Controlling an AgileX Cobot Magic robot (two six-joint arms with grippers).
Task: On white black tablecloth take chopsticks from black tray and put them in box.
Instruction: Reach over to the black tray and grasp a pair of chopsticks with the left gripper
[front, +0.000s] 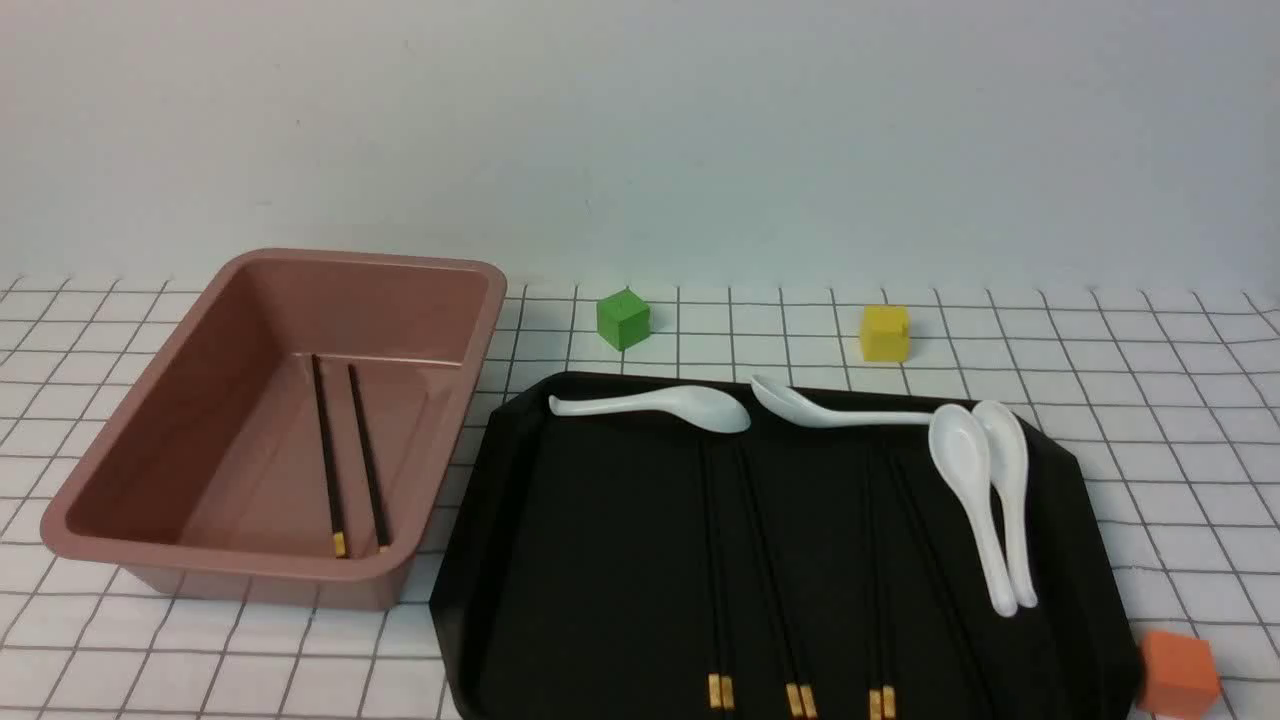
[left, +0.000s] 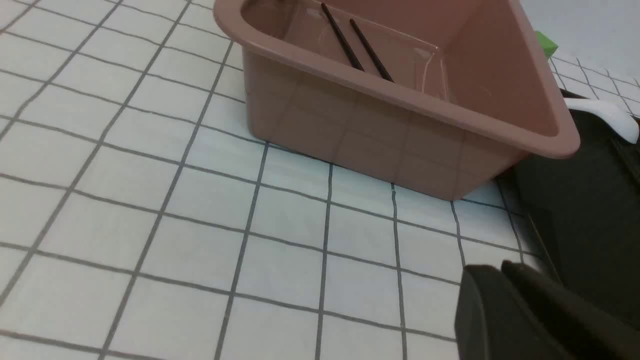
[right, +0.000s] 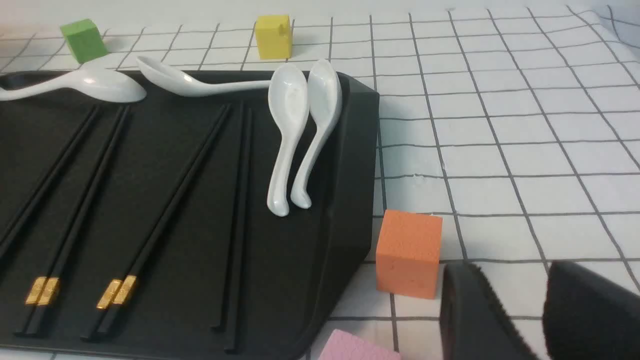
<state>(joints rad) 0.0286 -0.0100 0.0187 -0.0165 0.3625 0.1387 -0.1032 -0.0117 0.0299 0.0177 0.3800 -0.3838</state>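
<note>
Chopsticks (front: 327, 455) in box (front: 150, 430) — spoons (front: 962, 455) on tray (front: 590, 580)

Light's bright, soft and even, with only faint shadows, like the one beside the green cube (right: 83, 40). The glossy black tray (front: 580, 560) picks up a pale sheen, and the chopsticks (front: 715, 600) on it nearly vanish in the front view. The spoons (right: 287, 135) carry small white highlights. All three pictures are a bit soft and grainy, and the right gripper (right: 512, 280) is blurry up close.
</note>
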